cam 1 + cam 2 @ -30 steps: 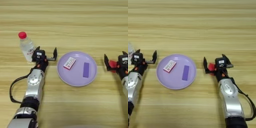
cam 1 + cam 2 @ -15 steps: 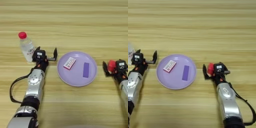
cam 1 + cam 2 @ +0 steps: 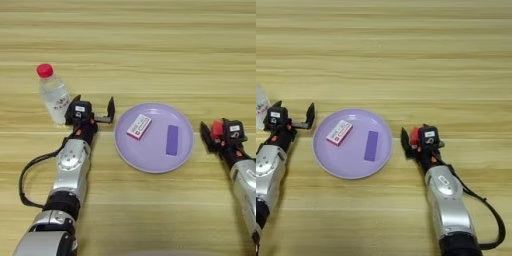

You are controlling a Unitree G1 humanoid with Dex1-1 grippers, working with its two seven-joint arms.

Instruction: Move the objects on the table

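The right gripper (image 3: pixel 412 140) has drawn its 2 black fingers in over the last second, from a wide spread to a close pinch around the small red cube (image 3: pixel 416 135), which sits just right of the round lilac plate (image 3: pixel 323 160) — the cube looks grasped, so lifting it seems the step in hand.

The left gripper (image 3: pixel 94 109) has not moved: it rests beside the plate's left rim with fingers spread, holding nothing. The clear plastic bottle with red cap and label (image 3: pixel 54 96) stands upright just left of it.

The small flat white box with red print (image 3: pixel 139 126) lies on the plate, a flat purple strip (image 3: pixel 172 139) beside it. The plate is smooth and shallow-rimmed; the light-wood table (image 3: pixel 150 45) shows horizontal grain stripes.
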